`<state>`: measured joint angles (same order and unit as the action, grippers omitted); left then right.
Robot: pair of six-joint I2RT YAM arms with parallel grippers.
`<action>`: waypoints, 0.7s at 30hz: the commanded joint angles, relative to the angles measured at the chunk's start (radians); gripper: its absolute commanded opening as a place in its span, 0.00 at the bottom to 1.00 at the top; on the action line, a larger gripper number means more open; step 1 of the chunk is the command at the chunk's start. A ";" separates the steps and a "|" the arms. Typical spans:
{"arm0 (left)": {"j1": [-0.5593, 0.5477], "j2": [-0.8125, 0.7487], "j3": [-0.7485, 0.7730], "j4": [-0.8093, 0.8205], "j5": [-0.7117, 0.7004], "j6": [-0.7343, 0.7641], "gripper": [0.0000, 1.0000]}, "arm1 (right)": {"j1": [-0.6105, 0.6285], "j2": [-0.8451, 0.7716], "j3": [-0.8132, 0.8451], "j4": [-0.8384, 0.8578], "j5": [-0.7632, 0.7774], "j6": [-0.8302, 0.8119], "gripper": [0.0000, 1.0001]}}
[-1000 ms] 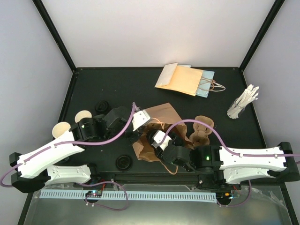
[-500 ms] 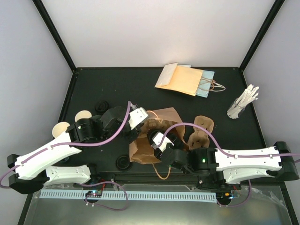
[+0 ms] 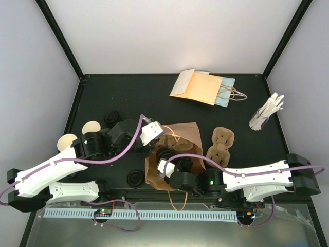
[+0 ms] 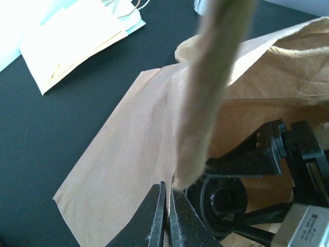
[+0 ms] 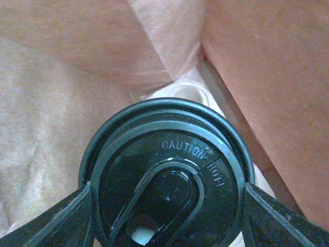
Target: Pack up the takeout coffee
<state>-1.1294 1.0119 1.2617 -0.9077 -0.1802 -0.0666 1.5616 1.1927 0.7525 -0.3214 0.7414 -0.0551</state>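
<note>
A brown paper bag point(image 3: 187, 133) lies on the black table with its mouth toward the arms. My left gripper point(image 3: 153, 143) is shut on the upper edge of the bag point(image 4: 128, 154), its fingertips point(image 4: 160, 211) pinching the paper and holding the mouth apart. Inside the bag my right gripper point(image 5: 167, 203) is shut on a takeout coffee capped with a black "CAUTION HOT" lid point(image 5: 169, 170); the cup body is hidden under the lid. The same lid point(image 4: 226, 198) shows in the left wrist view. Two cream-white open cups point(image 3: 91, 126) point(image 3: 67, 140) stand at the far left, partly behind my left arm.
A brown pulp cup carrier point(image 3: 221, 142) lies right of the bag. Loose black lids point(image 3: 111, 117) point(image 3: 134, 178) rest near the left arm. Flat envelopes and a handled bag point(image 3: 203, 86) sit at the back, and a holder of white sticks point(image 3: 266, 113) stands at the right.
My right arm has swung left and pushed the lidded cup deeper into the bag. The left gripper has drawn the bag's edge slightly left and toward the front, and the bag has shifted with it.
</note>
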 commanded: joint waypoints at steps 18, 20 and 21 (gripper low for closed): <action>-0.060 -0.031 -0.028 0.033 0.049 -0.014 0.02 | -0.016 0.047 -0.032 0.178 0.067 -0.194 0.43; -0.066 -0.033 -0.031 0.035 0.045 -0.018 0.02 | -0.022 0.055 -0.031 0.181 0.060 -0.195 0.43; -0.069 -0.033 -0.031 0.036 0.043 -0.020 0.02 | -0.023 0.061 -0.030 0.187 0.069 -0.195 0.42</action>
<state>-1.1828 0.9863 1.2331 -0.9081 -0.1436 -0.0639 1.5497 1.2476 0.6945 -0.1638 0.8078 -0.2600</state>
